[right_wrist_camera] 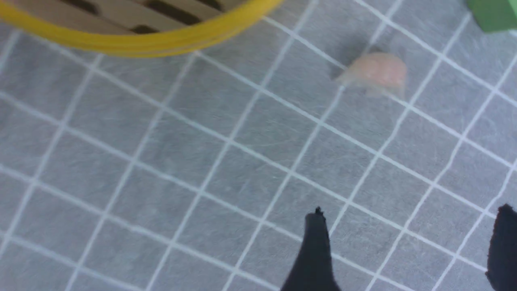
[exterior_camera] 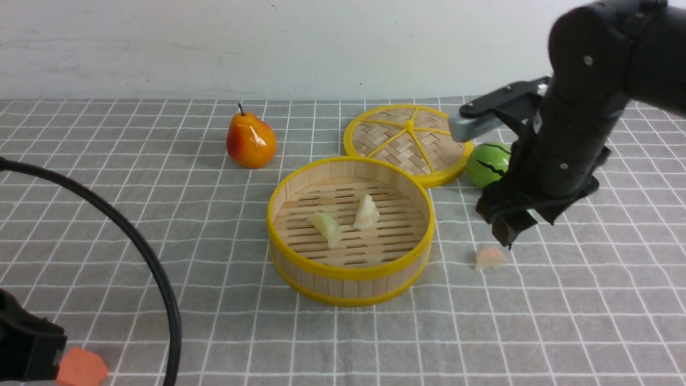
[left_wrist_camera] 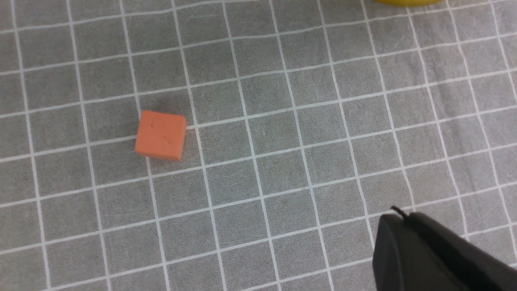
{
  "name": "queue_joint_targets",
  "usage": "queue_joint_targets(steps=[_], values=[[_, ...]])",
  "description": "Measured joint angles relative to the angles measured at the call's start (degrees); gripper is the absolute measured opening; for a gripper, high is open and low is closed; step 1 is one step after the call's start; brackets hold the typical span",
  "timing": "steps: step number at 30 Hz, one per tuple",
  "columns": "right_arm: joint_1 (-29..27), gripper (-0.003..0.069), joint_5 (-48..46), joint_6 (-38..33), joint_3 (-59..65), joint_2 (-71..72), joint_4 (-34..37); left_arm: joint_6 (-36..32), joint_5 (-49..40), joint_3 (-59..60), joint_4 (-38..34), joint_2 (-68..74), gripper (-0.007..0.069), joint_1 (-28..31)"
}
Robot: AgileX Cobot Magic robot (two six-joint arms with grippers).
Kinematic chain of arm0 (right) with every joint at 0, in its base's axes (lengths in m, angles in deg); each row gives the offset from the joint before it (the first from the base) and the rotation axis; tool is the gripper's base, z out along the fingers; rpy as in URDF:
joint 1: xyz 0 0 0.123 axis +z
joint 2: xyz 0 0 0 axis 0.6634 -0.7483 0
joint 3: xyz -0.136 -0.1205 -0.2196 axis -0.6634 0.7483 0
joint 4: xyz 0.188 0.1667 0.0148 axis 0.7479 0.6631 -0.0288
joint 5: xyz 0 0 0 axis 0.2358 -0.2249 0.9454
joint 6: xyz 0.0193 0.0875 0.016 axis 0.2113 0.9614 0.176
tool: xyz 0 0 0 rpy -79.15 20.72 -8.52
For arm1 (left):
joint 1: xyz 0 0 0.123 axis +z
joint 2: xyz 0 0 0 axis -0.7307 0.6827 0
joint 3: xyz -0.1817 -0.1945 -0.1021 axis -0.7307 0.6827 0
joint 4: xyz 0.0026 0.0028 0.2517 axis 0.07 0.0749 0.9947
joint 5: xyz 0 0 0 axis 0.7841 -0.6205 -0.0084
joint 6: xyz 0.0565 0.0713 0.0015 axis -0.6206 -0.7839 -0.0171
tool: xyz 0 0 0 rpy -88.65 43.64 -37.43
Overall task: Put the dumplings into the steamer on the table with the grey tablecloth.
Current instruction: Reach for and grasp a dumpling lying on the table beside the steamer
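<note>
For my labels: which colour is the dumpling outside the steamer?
Pale pink-orange dumpling; clearest in right wrist view.

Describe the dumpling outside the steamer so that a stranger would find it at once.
Find the round bamboo steamer mid-table. On the grey cloth to its right lies a small dumpling. Unlike the whitish dumpling and the yellow-green dumpling inside, it is pale pink-orange.

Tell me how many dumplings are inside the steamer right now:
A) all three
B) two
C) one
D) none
B: the whitish dumpling and the yellow-green dumpling lie on the floor of the steamer; the pink dumpling sits on the tablecloth outside it.
</note>
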Motion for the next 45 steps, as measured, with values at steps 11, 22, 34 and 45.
queue_joint_targets(steps=[11,22,34,45], values=[[-5.4,0.0529,16.0,0.1,2.2,-10.9,4.7,0.0,0.0,0.0,-0.5,0.0,-0.0014,0.0],[-4.7,0.0529,21.4,3.0,2.3,-15.8,5.6,0.0,0.0,0.0,-1.2,0.0,-0.0013,0.0],[-4.0,0.0357,20.1,3.1,2.3,-16.2,5.8,0.0,-0.6,0.0,-1.2,0.0,-0.0011,0.0],[-3.9,0.0014,13.0,3.1,-3.9,-14.9,2.5,0.0,-3.0,0.0,-1.2,0.0,-0.0011,0.0]])
